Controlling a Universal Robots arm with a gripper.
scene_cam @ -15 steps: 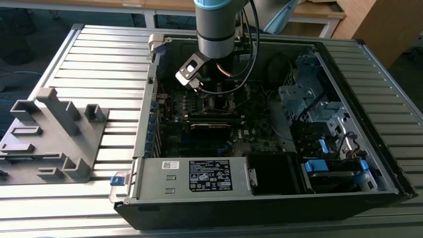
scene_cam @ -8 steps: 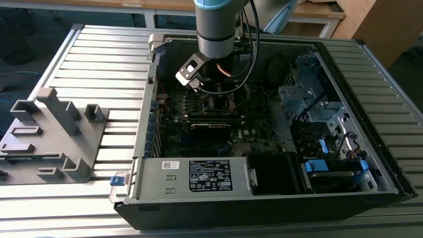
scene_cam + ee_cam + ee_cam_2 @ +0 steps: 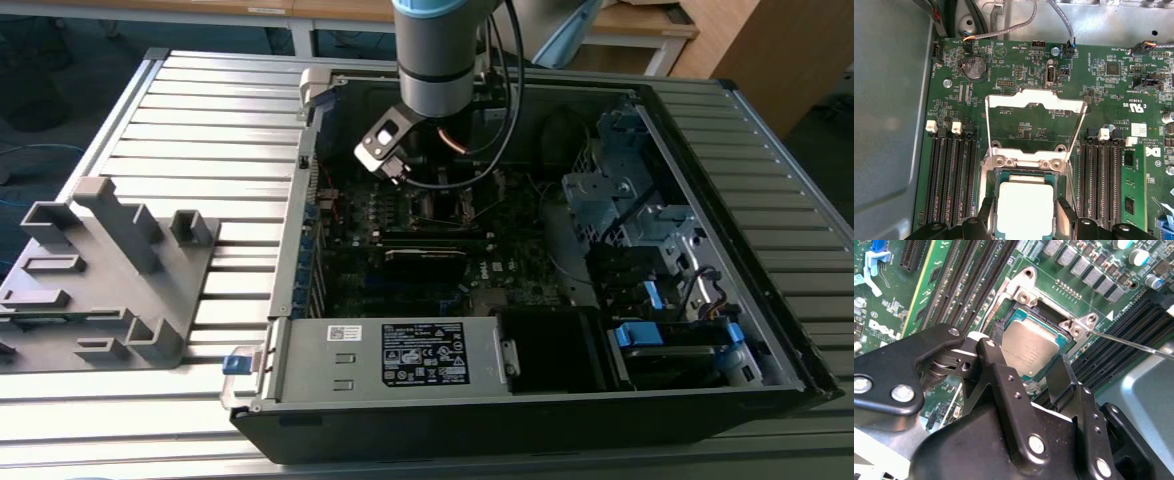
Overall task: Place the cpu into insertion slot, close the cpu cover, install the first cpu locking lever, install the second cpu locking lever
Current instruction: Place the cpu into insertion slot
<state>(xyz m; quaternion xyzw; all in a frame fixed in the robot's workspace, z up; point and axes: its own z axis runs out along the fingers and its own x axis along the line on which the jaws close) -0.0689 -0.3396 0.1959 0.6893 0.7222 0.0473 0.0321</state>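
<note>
Jaws straddle cpu (image 3: 1029,350) at insertion slot (image 3: 1046,320); cover (image 3: 1004,101) open

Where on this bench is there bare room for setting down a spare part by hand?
Bare slatted table, bordered by the grey fixture and the case wall. Crowded: inside the case, where the tool is at the cpu.

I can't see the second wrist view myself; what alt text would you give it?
A black gripper straddles the cpu, a dull metal square sitting at the silver-rimmed insertion slot on a green circuit board. Beside the socket run long black slots.
</note>
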